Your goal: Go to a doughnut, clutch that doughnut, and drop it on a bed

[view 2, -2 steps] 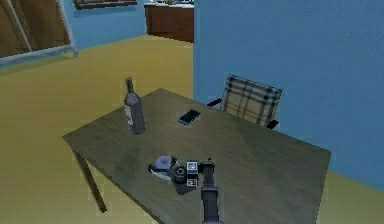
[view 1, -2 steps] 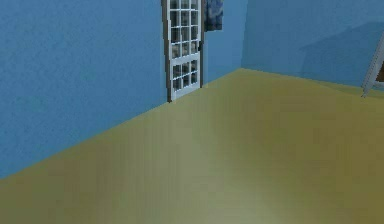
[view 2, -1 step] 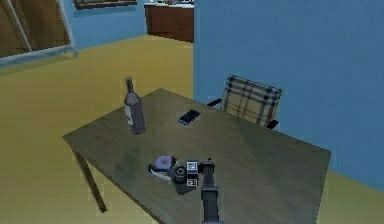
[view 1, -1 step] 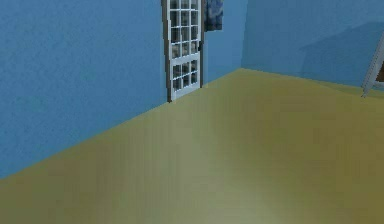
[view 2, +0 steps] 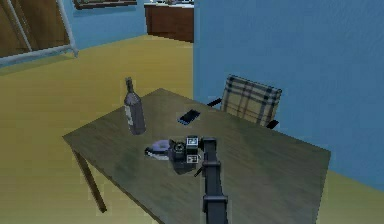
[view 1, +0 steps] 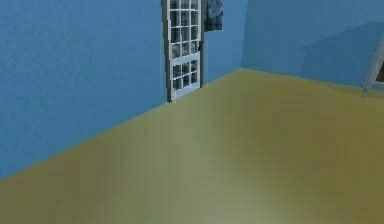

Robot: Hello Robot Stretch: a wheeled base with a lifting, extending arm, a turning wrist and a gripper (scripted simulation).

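Arm side view: arm [view 2: 213, 185] reaching out over wooden bench [view 2: 280, 160]. End effector [view 2: 170, 152] sitting near the bench's middle, at a pale round thing [view 2: 156, 149] lying on the top; cannot tell if this is the doughnut. Cannot tell whether end effector is holding anything. Dark bottle [view 2: 133, 105] standing upright toward the view's left. Phone [view 2: 188, 117] lying flat just beyond the end effector. Plaid chair [view 2: 251, 98] standing at the bench's far edge, blue wall [view 2: 300, 50] rising behind it. Forward view: yellow floor [view 1: 250, 150] running up to a white glazed door [view 1: 185, 50].
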